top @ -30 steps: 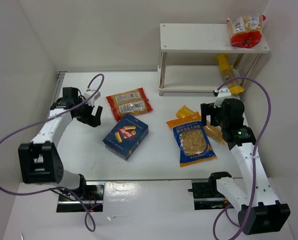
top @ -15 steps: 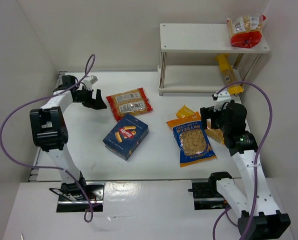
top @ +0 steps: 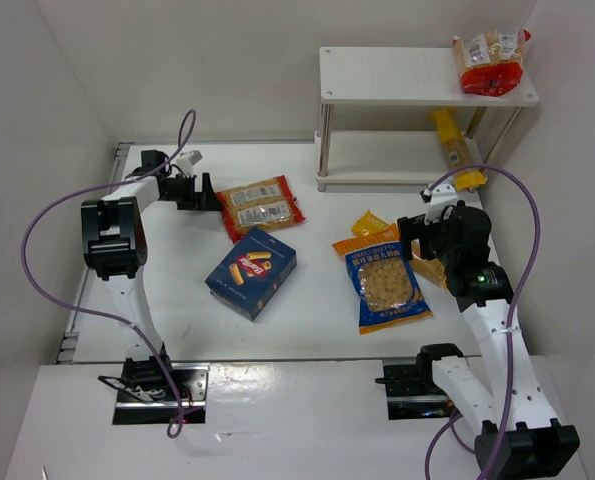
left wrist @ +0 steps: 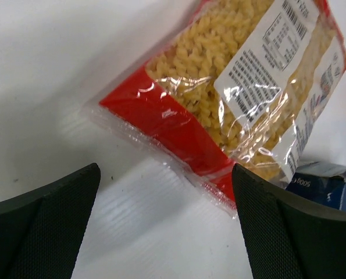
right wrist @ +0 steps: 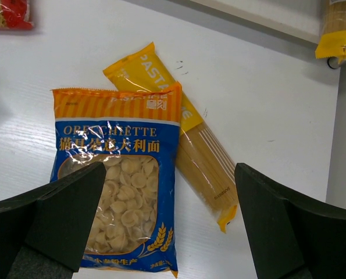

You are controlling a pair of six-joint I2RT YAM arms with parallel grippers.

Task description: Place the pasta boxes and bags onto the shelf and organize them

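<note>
white table (top: 312, 322), white walls (top: 227, 70), shelf (top: 397, 75) back right

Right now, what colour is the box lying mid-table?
The box is dark blue with a red-and-yellow label, clearest in the top external view.

One blue box (top: 251, 271) and three bags – fusilli bag (top: 259, 207), orecchiette bag (top: 385, 285), spaghetti bag (top: 369, 222) – lay on the table (top: 307, 320); one shelf (top: 397, 75) held two: red pack (top: 491, 62), yellow pack (top: 453, 140)

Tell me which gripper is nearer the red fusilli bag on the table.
Left. The left gripper sits open just off one end of the red fusilli bag; the right gripper hangs across the table, by the orecchiette bag.
</note>
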